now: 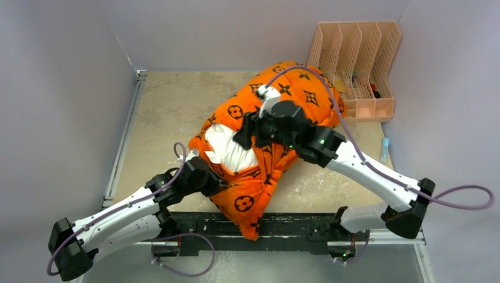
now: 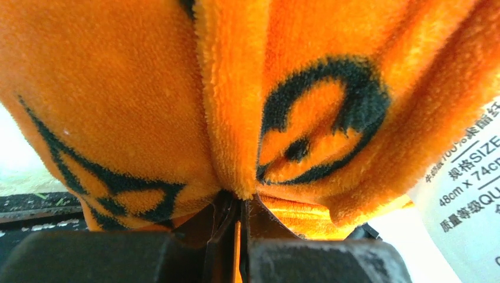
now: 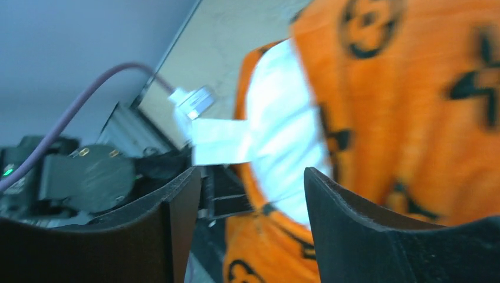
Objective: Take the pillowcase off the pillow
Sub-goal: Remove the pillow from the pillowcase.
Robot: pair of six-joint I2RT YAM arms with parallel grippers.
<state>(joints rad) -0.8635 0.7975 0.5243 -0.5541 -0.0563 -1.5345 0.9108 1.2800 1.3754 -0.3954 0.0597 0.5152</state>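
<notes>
The orange pillowcase (image 1: 295, 88) with black motifs still covers most of the white pillow (image 1: 230, 147), which shows through the case's open end at the near left. My left gripper (image 1: 215, 180) is shut on the case's edge; its wrist view is filled with pinched orange plush (image 2: 236, 118) and a white care label (image 2: 466, 177). My right gripper (image 1: 250, 132) is open above the pillow's exposed end. Its wrist view shows the fingers (image 3: 177, 224) apart, with white pillow (image 3: 283, 135) and orange pillowcase (image 3: 413, 106) beyond.
A peach plastic file rack (image 1: 354, 65) stands at the back right, touching the pillow's far end. A small light-blue item (image 1: 384, 150) lies at the right table edge. Grey walls enclose the table on three sides. The black arm rail (image 1: 295, 227) runs along the near edge.
</notes>
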